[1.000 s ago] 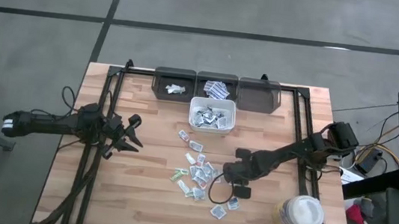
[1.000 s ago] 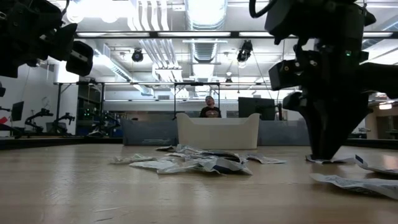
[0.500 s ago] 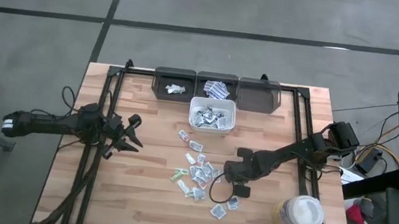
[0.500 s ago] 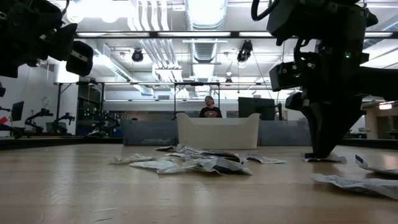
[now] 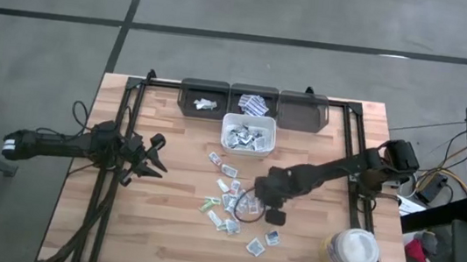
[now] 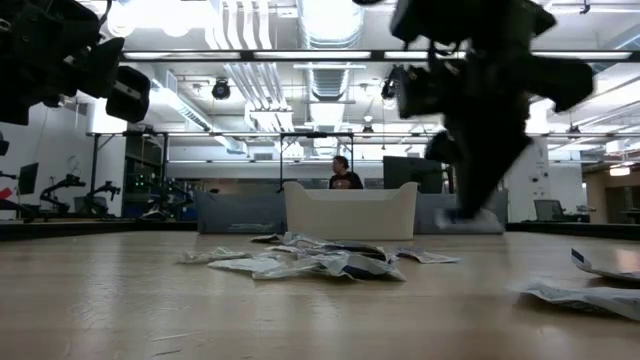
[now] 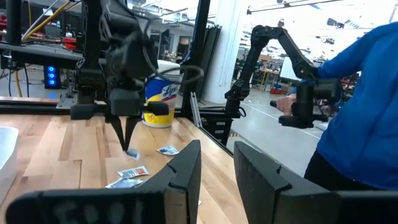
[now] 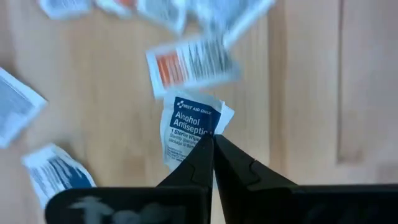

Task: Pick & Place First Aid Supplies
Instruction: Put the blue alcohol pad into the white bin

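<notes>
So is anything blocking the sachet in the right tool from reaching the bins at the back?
Nothing visible. The right tool pinches an alcohol sachet, lifted off the table; only flat loose sachets lie before the white bin.

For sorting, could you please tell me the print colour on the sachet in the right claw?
Blue on white sachet, clearest in the right wrist view.

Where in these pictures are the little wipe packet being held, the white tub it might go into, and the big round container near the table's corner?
Alcohol wipe sachet [image 8: 189,127], right wrist view, printed face.
White bin [image 5: 247,148], high view, near rim.
Round lidded tub [image 5: 355,248], high view, lid centre.
</notes>
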`<move>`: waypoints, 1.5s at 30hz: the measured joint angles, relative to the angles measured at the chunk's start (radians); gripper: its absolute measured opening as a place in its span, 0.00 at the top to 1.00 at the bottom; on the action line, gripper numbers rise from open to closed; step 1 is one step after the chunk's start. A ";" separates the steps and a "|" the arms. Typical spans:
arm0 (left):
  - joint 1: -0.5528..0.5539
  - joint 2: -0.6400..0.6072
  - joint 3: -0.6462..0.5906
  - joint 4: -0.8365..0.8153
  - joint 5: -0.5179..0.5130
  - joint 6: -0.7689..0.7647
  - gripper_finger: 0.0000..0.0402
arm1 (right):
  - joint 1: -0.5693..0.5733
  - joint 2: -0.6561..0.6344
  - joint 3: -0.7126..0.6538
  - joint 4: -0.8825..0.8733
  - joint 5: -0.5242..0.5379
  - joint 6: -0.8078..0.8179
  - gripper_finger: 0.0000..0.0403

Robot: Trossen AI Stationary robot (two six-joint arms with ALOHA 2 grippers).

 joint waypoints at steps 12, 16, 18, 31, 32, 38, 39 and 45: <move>0.000 0.000 0.000 0.000 0.000 0.001 0.77 | -0.163 0.000 0.277 0.002 -0.060 -0.300 0.98; 0.000 0.000 0.000 0.000 0.000 0.001 0.77 | -0.240 0.000 0.358 0.009 0.047 -0.383 0.98; 0.000 0.000 0.000 0.000 0.000 0.001 0.77 | -0.278 0.000 0.381 0.005 0.131 -0.416 0.98; 0.000 0.000 0.000 0.000 0.000 0.001 0.77 | -0.497 0.001 0.330 -0.064 0.067 -0.530 0.98; 0.000 0.000 0.000 0.000 0.000 0.001 0.77 | -0.505 0.002 0.317 -0.064 0.064 -0.543 0.98; 0.000 0.000 0.000 0.000 -0.081 0.020 0.77 | -0.553 0.014 0.273 -0.058 0.045 -0.641 0.98; 0.000 0.000 0.000 0.000 -0.100 0.030 0.77 | -0.561 0.019 0.271 -0.057 0.028 -0.653 0.98; 0.000 0.002 0.000 -0.004 -0.216 0.081 0.77 | -0.584 0.080 0.278 -0.038 0.010 -0.714 0.98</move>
